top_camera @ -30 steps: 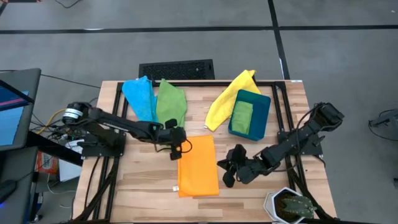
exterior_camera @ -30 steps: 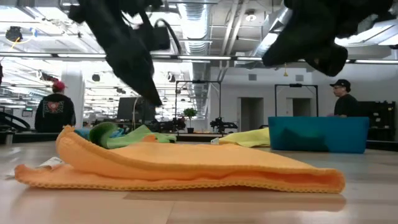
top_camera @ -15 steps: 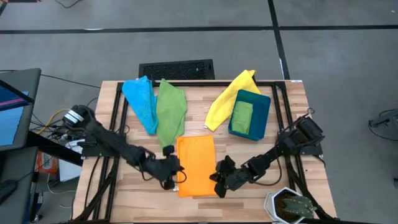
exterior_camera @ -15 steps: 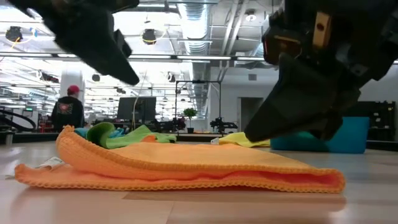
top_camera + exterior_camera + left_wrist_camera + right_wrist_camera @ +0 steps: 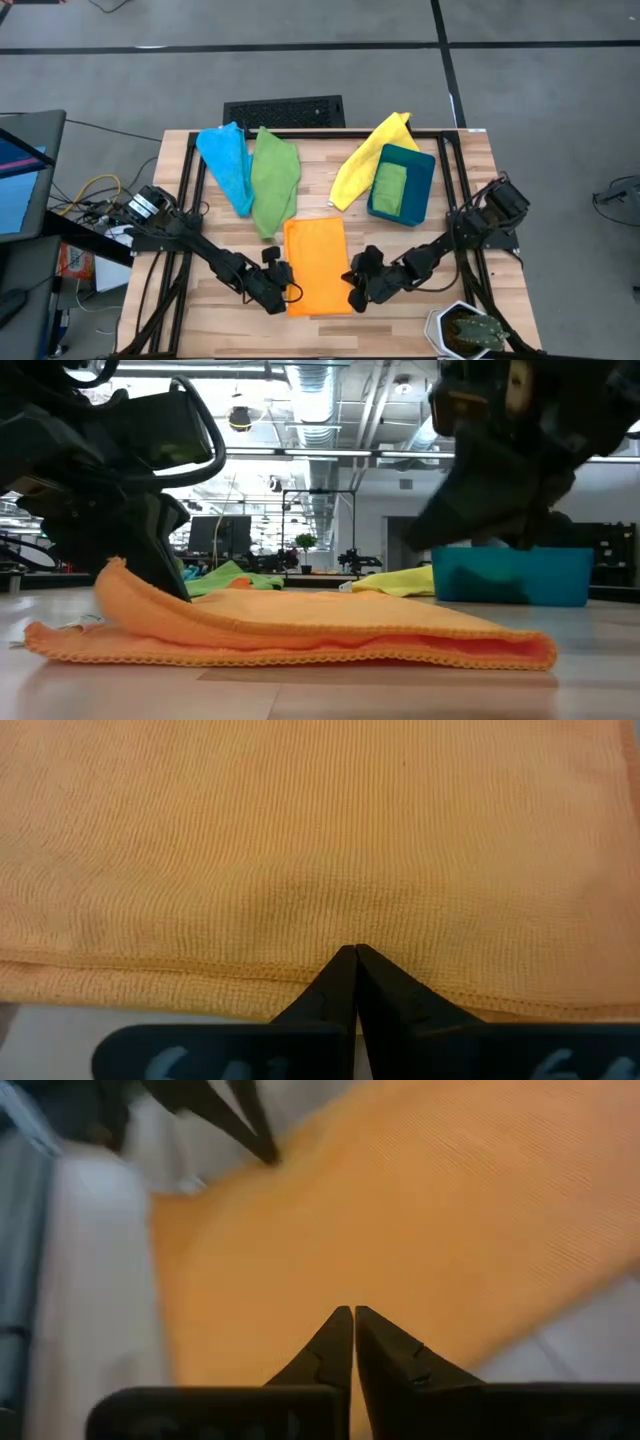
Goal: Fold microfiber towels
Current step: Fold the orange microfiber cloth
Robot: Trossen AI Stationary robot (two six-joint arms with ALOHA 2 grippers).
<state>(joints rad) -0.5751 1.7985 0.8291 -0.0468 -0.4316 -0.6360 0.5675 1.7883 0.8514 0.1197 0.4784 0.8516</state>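
orange towel (image 5: pixel 318 266) lies folded on the counter (image 5: pixel 455 180), near its front edge. the left gripper (image 5: pixel 283 296), fingers pressed together, sits at the towel's left front edge. the right gripper (image 5: pixel 355 297), fingers together, holding nothing, sits at the towel's right front edge. behind the orange towel lie green (image 5: pixel 273 178) and blue (image 5: pixel 226 160) towels; a yellow towel (image 5: pixel 362 158) touches the bin (image 5: pixel 424 186).

High view: overhead, looking straight down on the whole tabletop (image 5: pixel 400 290). Low view: at tabletop height, level, close to the orange towel (image 5: pixel 300 635), room behind. Both wrist views: very close over the same orange towel, which all four views share.
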